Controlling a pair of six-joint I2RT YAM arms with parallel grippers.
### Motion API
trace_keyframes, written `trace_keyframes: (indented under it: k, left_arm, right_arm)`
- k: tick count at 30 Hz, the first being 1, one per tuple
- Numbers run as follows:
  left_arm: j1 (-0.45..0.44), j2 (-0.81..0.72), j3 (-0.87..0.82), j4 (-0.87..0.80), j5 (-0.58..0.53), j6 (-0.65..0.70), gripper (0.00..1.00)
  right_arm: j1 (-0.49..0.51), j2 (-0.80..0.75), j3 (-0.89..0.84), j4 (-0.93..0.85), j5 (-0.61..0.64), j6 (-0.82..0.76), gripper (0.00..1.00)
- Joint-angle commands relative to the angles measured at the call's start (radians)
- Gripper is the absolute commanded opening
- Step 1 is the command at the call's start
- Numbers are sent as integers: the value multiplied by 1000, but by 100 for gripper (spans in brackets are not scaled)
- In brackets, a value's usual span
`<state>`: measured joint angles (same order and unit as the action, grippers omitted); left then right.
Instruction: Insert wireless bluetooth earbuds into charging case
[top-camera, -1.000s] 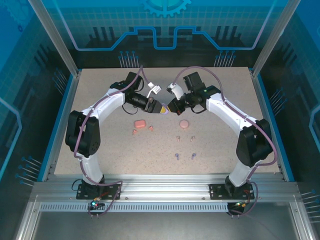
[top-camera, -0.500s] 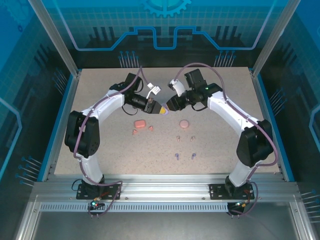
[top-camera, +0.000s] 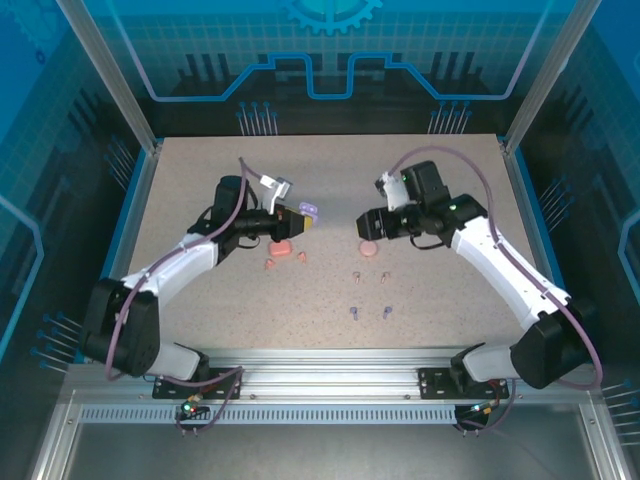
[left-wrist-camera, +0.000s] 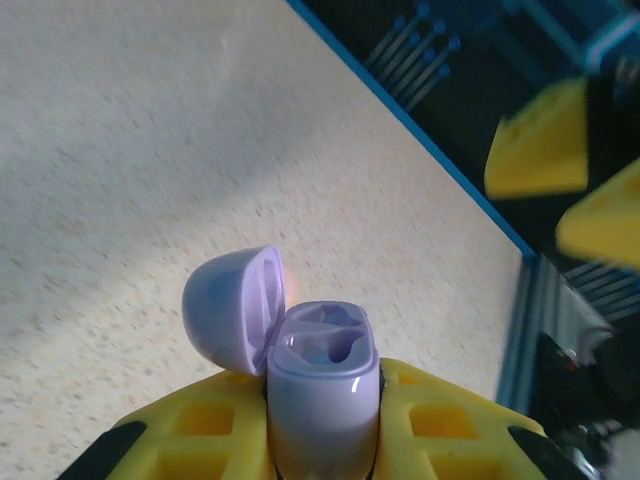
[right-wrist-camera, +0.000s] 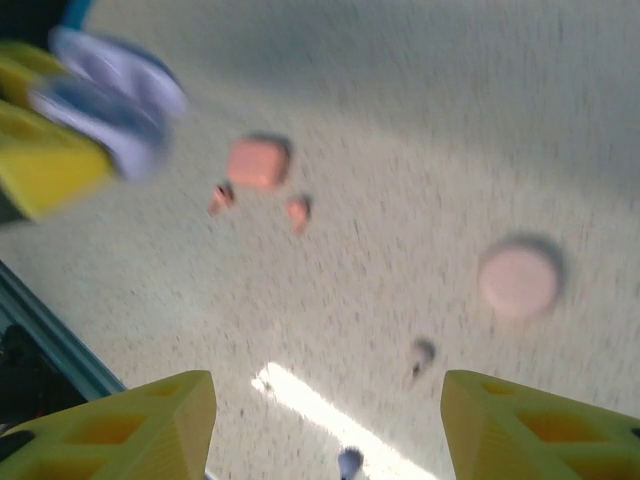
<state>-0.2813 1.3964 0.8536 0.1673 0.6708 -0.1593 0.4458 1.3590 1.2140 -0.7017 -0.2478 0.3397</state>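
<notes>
My left gripper is shut on a purple charging case, held upright above the table. Its lid is swung open and both wells are empty. My right gripper stands open with nothing between its fingers, above a round pink case. On the table lie a coral case, two coral earbuds, two pale pink earbuds and two purple earbuds.
A blue rim and metal posts bound the speckled table. The right arm's yellow fingers show blurred at the top right of the left wrist view. The purple earbuds lie well away from my right gripper.
The two grippers, which met over the middle of the table, have parted. My right gripper let go, opened and drew back right. My left arm swung left with the purple case, its lid now open.
</notes>
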Motion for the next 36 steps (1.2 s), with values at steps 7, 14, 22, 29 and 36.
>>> trace_keyframes:
  k: [7,14,22,29,36]
  left_arm:
    - [-107,-247,-155,386,-410,74,0]
    - [-149,-332,-186,458,-561,77,0]
    - [-152,-359,-193,450,-585,76,0]
    - [-153,-371,-203,448,-587,80,0]
    - [-152,-373,-204,448,-580,79,0]
  right_arm:
    - [247,87,-150,-97,260,263,62]
    - [385,195,-172,-100,377,419,59]
    - [472,338,-130,-94,388,464,50]
    - [508,426,-113,-72,385,484,43]
    - [508,457,-92,-82,407,481,40]
